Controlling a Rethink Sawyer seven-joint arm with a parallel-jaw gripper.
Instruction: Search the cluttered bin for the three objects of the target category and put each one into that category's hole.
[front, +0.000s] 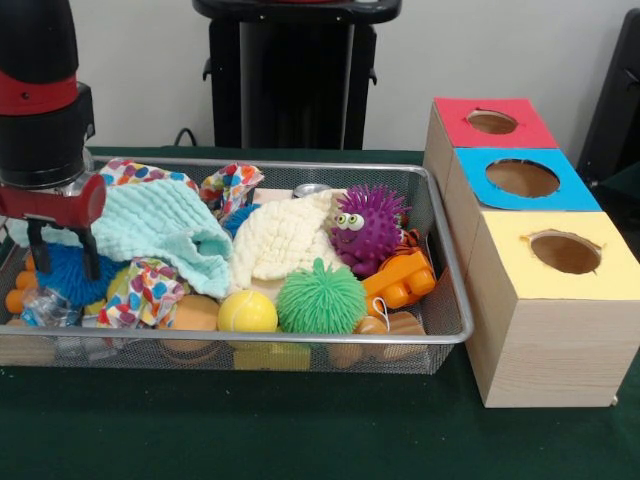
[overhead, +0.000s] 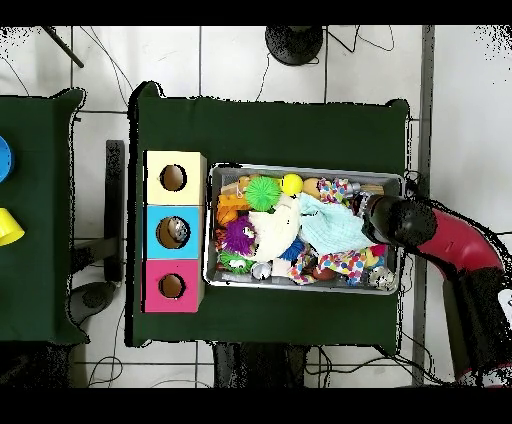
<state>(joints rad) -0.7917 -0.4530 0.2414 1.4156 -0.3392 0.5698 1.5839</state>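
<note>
Dark green cloth covers the table (front: 300, 430), and on it sits a wire-mesh metal bin (front: 440, 230) beside three wooden boxes with round holes in their tops: a red-topped box (front: 525, 125), a blue-topped box (front: 575, 185) and a yellow-topped box (front: 610, 270); the overhead view shows something already lying in the blue hole, the red and yellow holes look dark and bare.

Which category is wanted cannot be read from the scene; judging by the contents, candidates lie all over the bin: a purple spiky plush ball with googly eyes (front: 368, 228), a green rubber spiky ball (front: 320, 297), a smooth yellow ball (front: 247, 312), an orange plastic block (front: 400, 280), a blue spiky ball (front: 70, 275), all half buried among a mint-green muslin cloth (front: 165, 225), a cream muslin cloth (front: 280, 240) and a spotted multicoloured cloth (front: 150, 290).

The gripper (front: 62, 250) hangs from the red and black arm at the bin's end farthest from the boxes, its two dark fingers apart and empty, straddling the blue spiky ball; the step in hand looks like the search, or the start of a pick; next it would need to descend squarely, close, lift clear of the mesh wall and cross the whole bin to a hole.
</note>
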